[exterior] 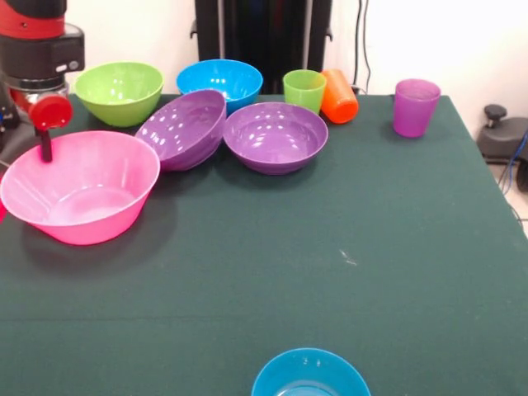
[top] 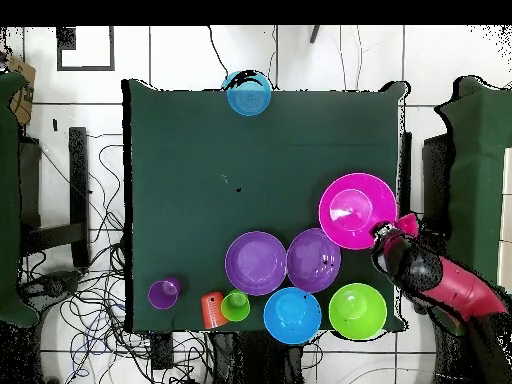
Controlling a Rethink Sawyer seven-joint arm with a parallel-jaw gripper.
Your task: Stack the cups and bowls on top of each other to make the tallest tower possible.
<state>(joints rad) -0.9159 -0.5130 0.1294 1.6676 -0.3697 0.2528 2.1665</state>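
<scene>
Glossy plastic tableware on a dark green cloth-covered surface (exterior: pixel 346 231). The big flared pink bowl (exterior: pixel 80 186) is held by its rim at one side edge, mouth up. One purple bowl (exterior: pixel 182 128) tilts on its side, leaning against the upright purple bowl (exterior: pixel 275 136). Behind them stand the lime green bowl (exterior: pixel 120 92) and a blue bowl (exterior: pixel 219 82). The green cup (exterior: pixel 304 89) is upright; the orange cup (exterior: pixel 339 96) leans against it, long axis slanted. The translucent purple cup (exterior: pixel 415 107) stands apart. A second blue bowl (exterior: pixel 310 375) sits at the opposite edge. The red and black arm (top: pixel 440 280) ends over the pink bowl's rim; its fingers are closed on it. White tiled floor (top: pixel 90 150) and cables (top: pixel 85 300) surround the surface.
</scene>
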